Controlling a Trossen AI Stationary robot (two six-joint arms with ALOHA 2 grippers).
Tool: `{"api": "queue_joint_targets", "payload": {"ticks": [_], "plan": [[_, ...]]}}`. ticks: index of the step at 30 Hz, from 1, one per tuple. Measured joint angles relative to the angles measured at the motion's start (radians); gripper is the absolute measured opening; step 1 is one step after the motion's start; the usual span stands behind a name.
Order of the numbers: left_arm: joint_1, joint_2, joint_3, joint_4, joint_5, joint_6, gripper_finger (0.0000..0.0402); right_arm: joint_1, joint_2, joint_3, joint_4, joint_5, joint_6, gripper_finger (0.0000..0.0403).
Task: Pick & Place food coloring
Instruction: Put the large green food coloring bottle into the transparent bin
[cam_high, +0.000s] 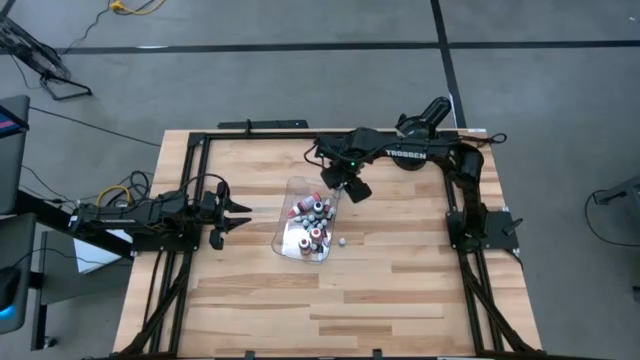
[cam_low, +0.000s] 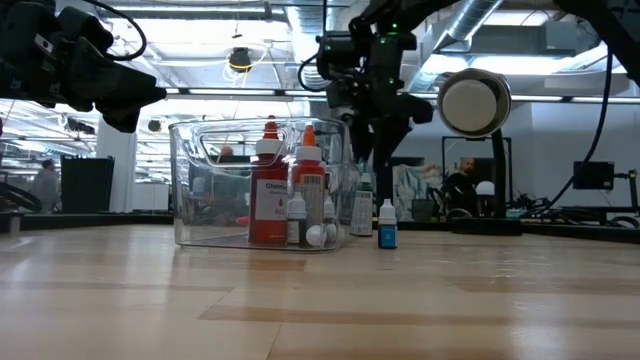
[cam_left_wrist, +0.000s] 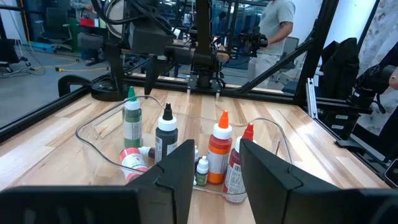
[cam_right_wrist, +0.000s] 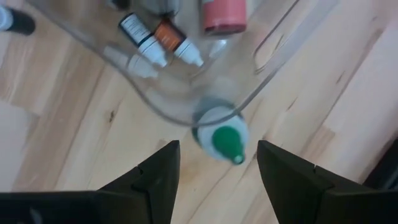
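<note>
A clear tray (cam_high: 283, 226) in the middle of the table holds several food coloring bottles (cam_left_wrist: 219, 149), some upright and some lying down. A green-capped bottle (cam_right_wrist: 224, 138) stands on the table just outside the tray's far right corner. My right gripper (cam_right_wrist: 217, 155) hangs open above it and points down, with a finger on either side of the cap and clear of it. A tiny blue-labelled bottle (cam_low: 387, 226) stands on the table to the right of the tray. My left gripper (cam_high: 240, 215) waits open at the left, level, facing the tray.
A white-faced round lamp-like device (cam_low: 473, 102) stands at the far right corner of the table. Black frame rails (cam_high: 200, 140) run along the table's far, left and right edges. Bare wood lies on the near side of the tray. People stand in the room beyond the table.
</note>
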Motion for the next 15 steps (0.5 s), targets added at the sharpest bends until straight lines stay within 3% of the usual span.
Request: {"api": "queue_joint_targets", "payload": {"ticks": [15], "plan": [[0.000, 0.000, 0.000, 0.000, 0.000, 0.000, 0.0118, -0.010, 0.009, -0.023, 0.064, -0.030, 0.000, 0.0194]]}}
